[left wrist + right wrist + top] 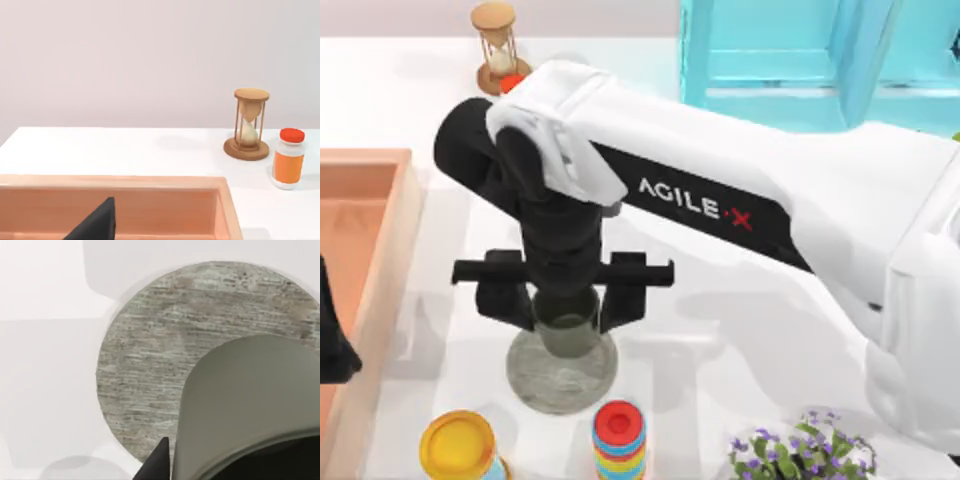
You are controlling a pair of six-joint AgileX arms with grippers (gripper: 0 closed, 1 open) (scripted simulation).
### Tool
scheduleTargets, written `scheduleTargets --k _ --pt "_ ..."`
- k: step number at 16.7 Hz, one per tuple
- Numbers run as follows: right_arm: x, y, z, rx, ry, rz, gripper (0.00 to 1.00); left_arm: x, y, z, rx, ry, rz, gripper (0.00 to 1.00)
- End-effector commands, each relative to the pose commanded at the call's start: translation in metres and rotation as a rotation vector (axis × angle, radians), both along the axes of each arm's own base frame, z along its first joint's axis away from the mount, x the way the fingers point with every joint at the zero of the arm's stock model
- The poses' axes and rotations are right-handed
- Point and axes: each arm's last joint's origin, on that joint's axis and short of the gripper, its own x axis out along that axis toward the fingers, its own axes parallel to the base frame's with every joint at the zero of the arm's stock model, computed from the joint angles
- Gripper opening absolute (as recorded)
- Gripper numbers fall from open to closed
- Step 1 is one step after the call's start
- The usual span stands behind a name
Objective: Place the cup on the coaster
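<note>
The right gripper (pixel 567 305) fingers grasp the cup (pixel 567 335) between them, above the coaster (pixel 561 373) for placing; left arm parked.

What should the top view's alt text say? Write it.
The right arm's hand holds the grey cup over the stone-grey coaster on the white table. An hourglass stands at the far edge.

Right hand (pixel 566 310) clamped, pointing down
</note>
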Motion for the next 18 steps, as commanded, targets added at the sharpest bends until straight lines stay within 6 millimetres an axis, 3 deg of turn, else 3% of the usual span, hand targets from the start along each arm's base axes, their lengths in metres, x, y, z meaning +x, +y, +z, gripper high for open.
scheduleTargets --k 4,8,18 --pt "-0.002 0.0 -0.024 0.0 0.002 0.004 0.0 0.0 0.0 0.0 0.0 0.0 0.0 1.0" --pt "-0.002 0.0 -0.024 0.0 0.002 0.004 0.0 0.0 0.0 0.0 0.0 0.0 0.0 1.0" --pt "-0.002 0.0 -0.024 0.0 0.002 0.004 0.75 0.0 0.0 0.0 0.0 0.0 0.0 1.0"
